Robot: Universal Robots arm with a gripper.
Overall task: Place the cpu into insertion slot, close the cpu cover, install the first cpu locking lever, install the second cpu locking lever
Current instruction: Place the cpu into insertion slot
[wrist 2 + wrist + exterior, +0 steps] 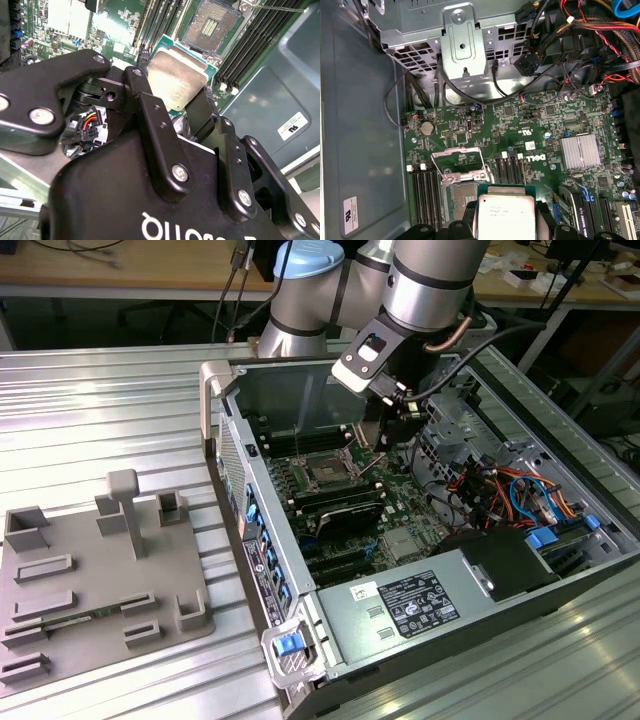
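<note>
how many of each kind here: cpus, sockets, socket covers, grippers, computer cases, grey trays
cpu: 1
insertion slot: 1
cpu cover: 1, raised open
gripper: 1, shut on the cpu
computer case: 1
grey tray: 1
total: 6

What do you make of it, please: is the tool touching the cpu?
Touching: in the second wrist view the tool grips the cpu by two opposite edges.
</note>
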